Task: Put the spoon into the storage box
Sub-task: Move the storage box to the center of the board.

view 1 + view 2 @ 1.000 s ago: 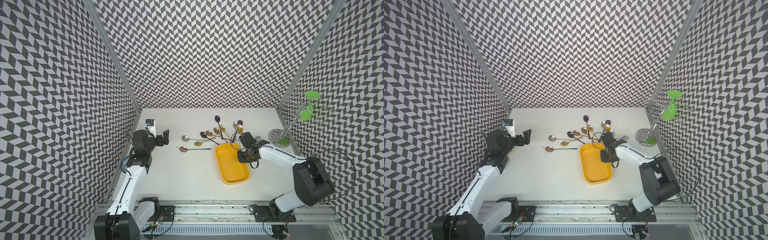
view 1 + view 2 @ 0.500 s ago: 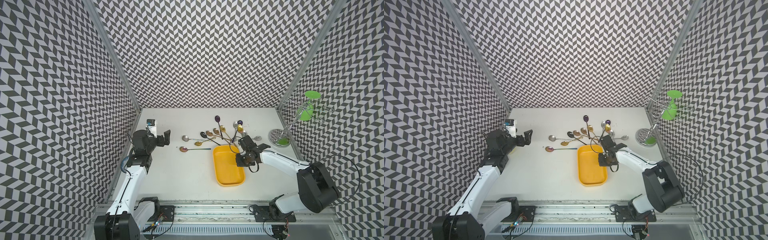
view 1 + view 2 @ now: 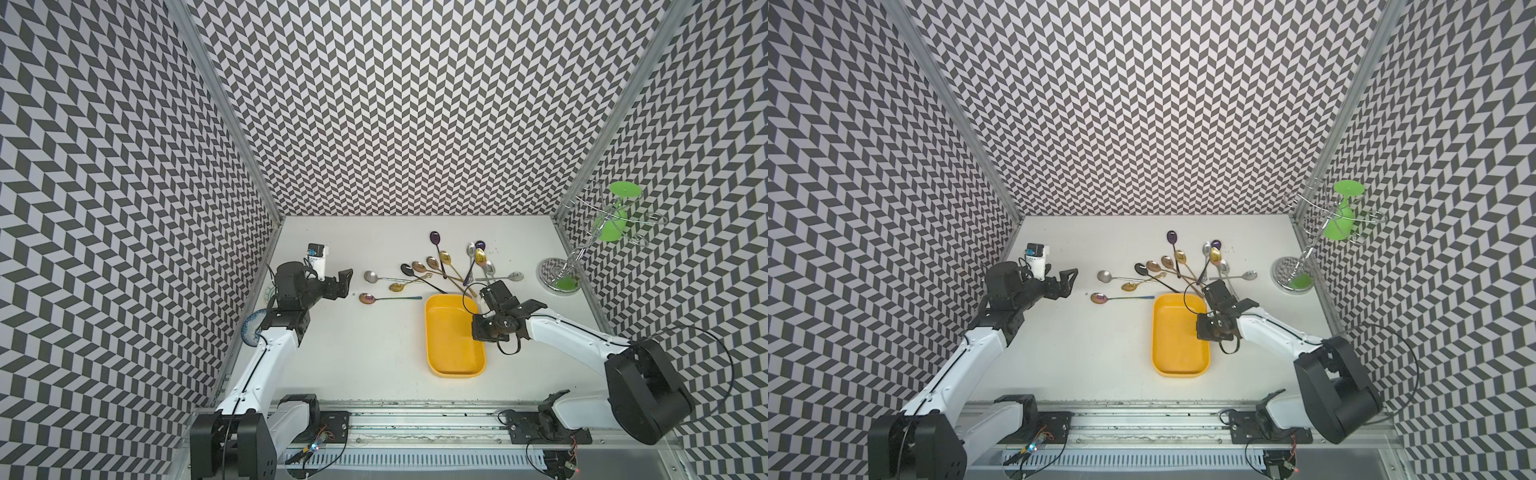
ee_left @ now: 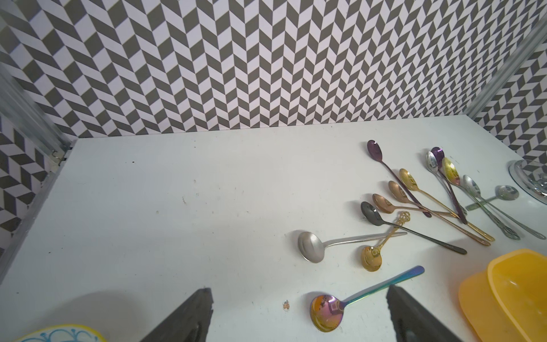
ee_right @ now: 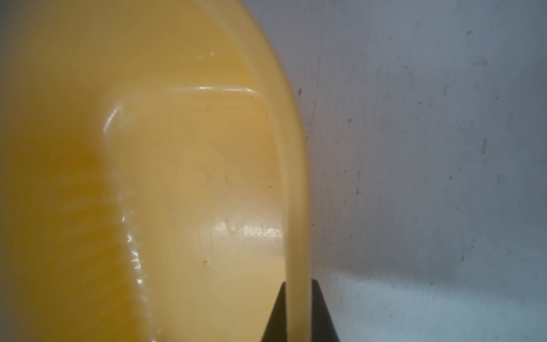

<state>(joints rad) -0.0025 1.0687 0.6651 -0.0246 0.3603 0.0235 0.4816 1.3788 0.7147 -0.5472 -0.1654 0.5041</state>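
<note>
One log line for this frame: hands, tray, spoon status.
left hand: open, hovering by rainbow spoon | right hand: shut on tray rim | tray: no spoon visible inside

This is a robot laboratory cell. Walls [image 3: 395, 104] with a printed chevron pattern and aluminium posts [image 3: 226, 112] enclose a white table [image 3: 365, 353]. The left arm [image 3: 266, 365] and right arm [image 3: 573, 336] stand on a metal rail [image 3: 415, 419] with open cables.

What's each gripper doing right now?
Left gripper: open, holding nothing.
Right gripper: closed on the rim of the yellow box.
</note>
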